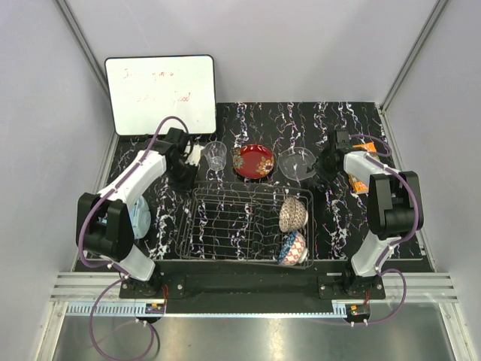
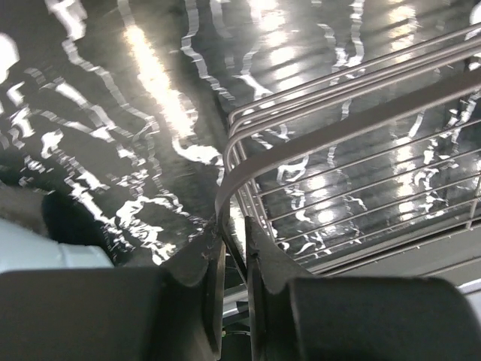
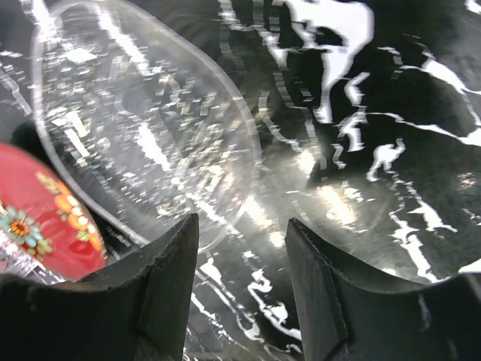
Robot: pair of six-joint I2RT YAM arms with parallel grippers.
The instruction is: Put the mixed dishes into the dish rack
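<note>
The dark wire dish rack (image 1: 225, 226) sits mid-table. It holds the beige speckled bowl (image 1: 293, 213) and the blue patterned bowl (image 1: 293, 248) at its right end. My left gripper (image 1: 188, 178) is shut on the rack's far-left corner rim (image 2: 301, 147), with the wire between its fingers (image 2: 207, 278). Behind the rack stand the glass tumbler (image 1: 216, 156), the red gold-patterned plate (image 1: 252, 161) and the clear glass bowl (image 1: 297, 164). My right gripper (image 3: 242, 233) is open and empty, low over the table at the glass bowl's (image 3: 143, 113) right rim. The plate's edge (image 3: 41, 214) shows beside it. I cannot make out the salmon-pink cup.
A white board (image 1: 160, 94) leans at the back left. A light-blue object lies under my left arm. An orange book (image 1: 361, 179) lies by my right arm. Grey walls close in the table.
</note>
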